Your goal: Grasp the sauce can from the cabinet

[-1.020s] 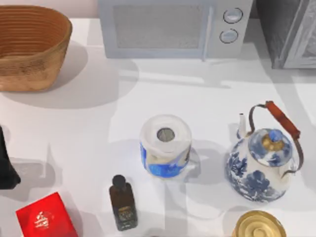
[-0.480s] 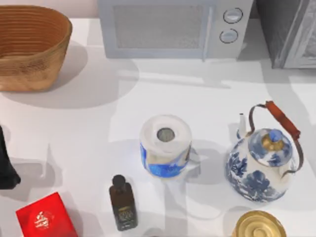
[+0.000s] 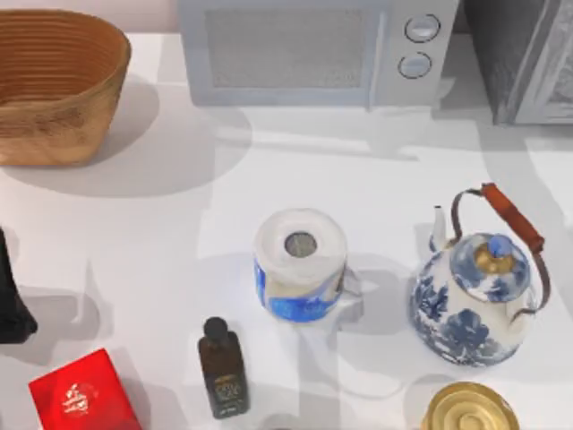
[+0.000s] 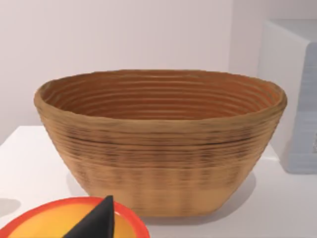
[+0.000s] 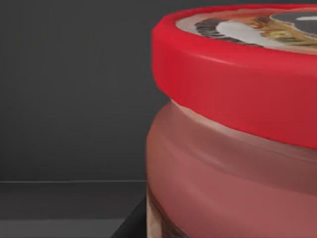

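Red-lidded sauce can [image 5: 233,139] looks rigid, smooth, possibly slippery; you should grip mid-body. Gripper states: cannot tell.

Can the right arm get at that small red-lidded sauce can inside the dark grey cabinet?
Probably yes. The right wrist view shows the red-lidded sauce can very near, against the dark inner wall of the cabinet, with nothing in between.

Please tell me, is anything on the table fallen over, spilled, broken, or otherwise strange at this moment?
Nothing stands out. The teapot, the blue-and-white cylinder, the dark bottle and the basket all stand upright with no spill. The right wrist view shows the sauce can upright and intact against dark walls.
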